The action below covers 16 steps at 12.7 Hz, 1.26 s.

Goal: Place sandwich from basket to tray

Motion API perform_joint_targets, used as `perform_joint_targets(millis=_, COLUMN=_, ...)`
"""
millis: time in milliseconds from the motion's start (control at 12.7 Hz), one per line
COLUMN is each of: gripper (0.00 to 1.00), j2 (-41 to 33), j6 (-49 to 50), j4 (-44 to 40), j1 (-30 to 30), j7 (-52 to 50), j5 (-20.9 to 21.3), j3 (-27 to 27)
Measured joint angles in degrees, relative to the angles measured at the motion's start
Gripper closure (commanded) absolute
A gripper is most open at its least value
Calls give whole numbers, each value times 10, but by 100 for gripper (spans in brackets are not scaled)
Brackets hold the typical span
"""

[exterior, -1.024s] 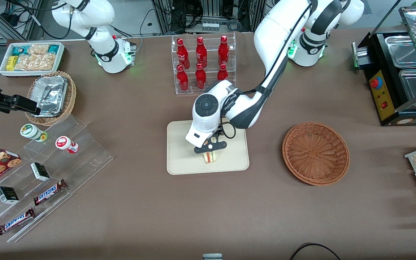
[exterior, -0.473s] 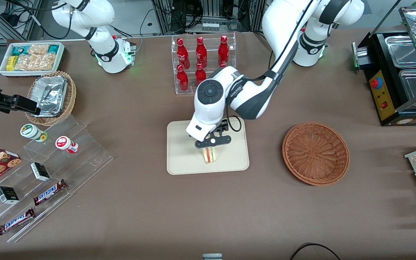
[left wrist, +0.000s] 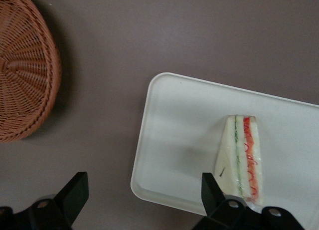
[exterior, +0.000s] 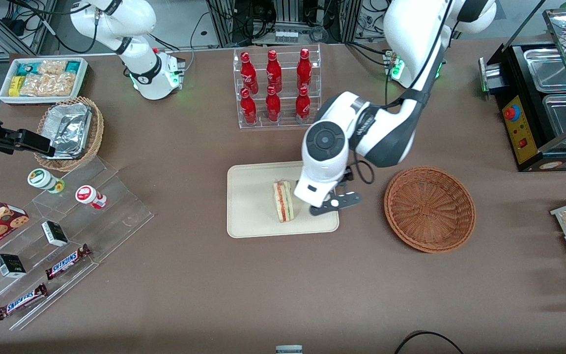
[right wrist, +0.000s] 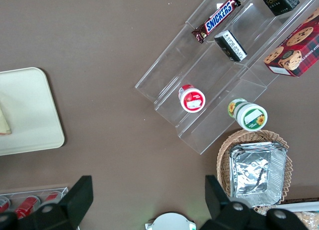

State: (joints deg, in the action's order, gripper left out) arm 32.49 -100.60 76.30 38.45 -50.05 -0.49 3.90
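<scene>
Sandwich [exterior: 283, 201] down on the tray [exterior: 251, 216], standing on edge with its filling stripes showing, free of any grip. Basket [exterior: 429, 209] empty, toward the working arm's end of the tabletop. Pincer [exterior: 336, 204] spread wide, holding nothing, above the tray's edge nearest the basket. Best now — lift straight up and clear, no sideways sweep near the wedge, likely easy to topple.

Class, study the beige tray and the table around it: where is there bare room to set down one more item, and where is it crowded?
Free: the tray toward the parked arm's end, beside the sandwich; the empty basket; bare table nearer the camera than the tray. Crowded: the tray's edge toward the basket, where the open end effector hangs.
</scene>
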Motion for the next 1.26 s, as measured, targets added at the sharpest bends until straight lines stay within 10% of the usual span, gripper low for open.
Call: perform_joint_targets(millis=1261, gripper=0, j2=-240, j6=77, j4=210, j1=-216, j7=360, j5=3, j3=7)
